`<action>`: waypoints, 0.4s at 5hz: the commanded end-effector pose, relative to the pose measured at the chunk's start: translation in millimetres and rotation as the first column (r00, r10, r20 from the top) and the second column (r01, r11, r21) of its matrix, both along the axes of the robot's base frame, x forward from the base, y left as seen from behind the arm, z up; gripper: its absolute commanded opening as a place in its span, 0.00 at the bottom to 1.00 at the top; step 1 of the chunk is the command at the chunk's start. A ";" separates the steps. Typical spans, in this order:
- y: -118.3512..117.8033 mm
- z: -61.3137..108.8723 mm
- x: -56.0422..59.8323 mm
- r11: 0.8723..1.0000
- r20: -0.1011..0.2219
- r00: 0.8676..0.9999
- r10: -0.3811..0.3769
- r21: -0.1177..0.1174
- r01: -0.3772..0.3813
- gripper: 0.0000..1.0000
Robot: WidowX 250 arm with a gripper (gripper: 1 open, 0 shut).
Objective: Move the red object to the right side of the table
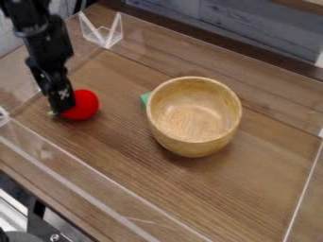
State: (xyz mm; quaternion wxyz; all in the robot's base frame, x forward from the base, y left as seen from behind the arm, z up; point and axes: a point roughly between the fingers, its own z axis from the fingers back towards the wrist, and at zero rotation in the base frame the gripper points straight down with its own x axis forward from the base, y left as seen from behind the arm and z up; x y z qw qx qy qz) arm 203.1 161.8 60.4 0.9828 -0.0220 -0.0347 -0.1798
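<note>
Red object (pixel 82 105), tan bowl (pixel 194 116), brown wood-grain table (pixel 190 189)

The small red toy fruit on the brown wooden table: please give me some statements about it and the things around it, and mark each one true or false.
1. The small red toy fruit lies inside the round wooden bowl. False: it lies on the brown wooden table, left of the bowl.
2. The black gripper is down at the fruit's left side. True.
3. The wooden bowl holds a green block. False: the bowl is empty.
4. The gripper has lifted the fruit. False: the fruit rests on the table.
5. Clear acrylic walls border the table. True.
</note>
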 end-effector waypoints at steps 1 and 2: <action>11.6 4.9 7.0 0.999 0.044 0.998 0.042 0.000 -0.042 1.00; 15.9 8.2 12.2 0.995 0.053 0.994 0.100 -0.020 -0.099 1.00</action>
